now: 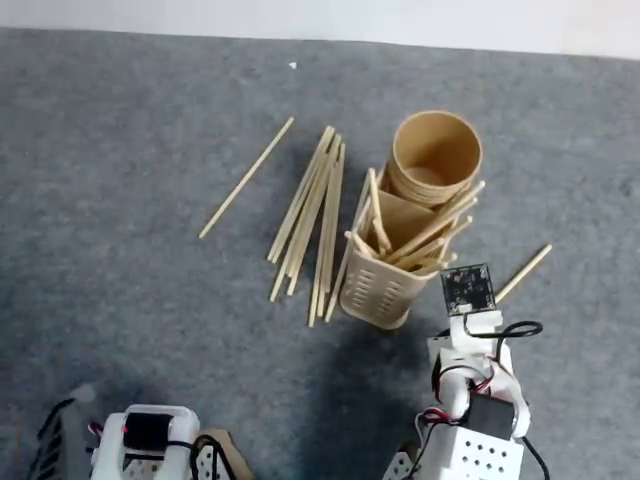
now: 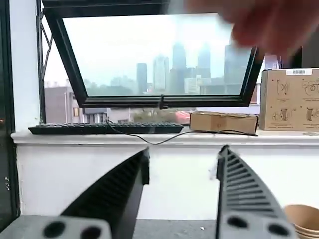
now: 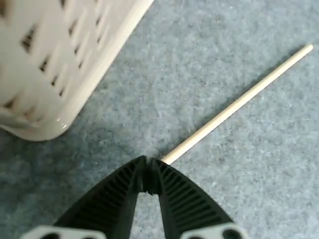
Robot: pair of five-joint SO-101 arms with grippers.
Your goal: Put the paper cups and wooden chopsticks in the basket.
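**Cups in, about half the chopsticks left on the floor**

The stack of paper cups [image 1: 435,155] stands at the far end of the basket [image 1: 375,290] and looks to be inside it, so that half of the job seems finished. A handful of sticks [image 1: 420,235] also lean in the basket, their ends poking over its rim.

The rest are out on the grey carpet [image 1: 120,300]. A loose bundle of chopsticks [image 1: 310,215] lies just beside the basket, a stray chopstick [image 1: 247,177] lies farther out beyond the bundle, and a lone chopstick [image 3: 239,102] lies on the basket's other side, near the right arm.

The right gripper [image 3: 149,162] is down at the carpet with its claw closed. The lone chopstick's near end looks to sit between the two fingertips, so I judge it is held. By my reckoning this stick is the one in hand, with the bundle and the stray to follow.

The left gripper [image 2: 184,154] is raised well away from the work, its claw wide apart with nothing in it.
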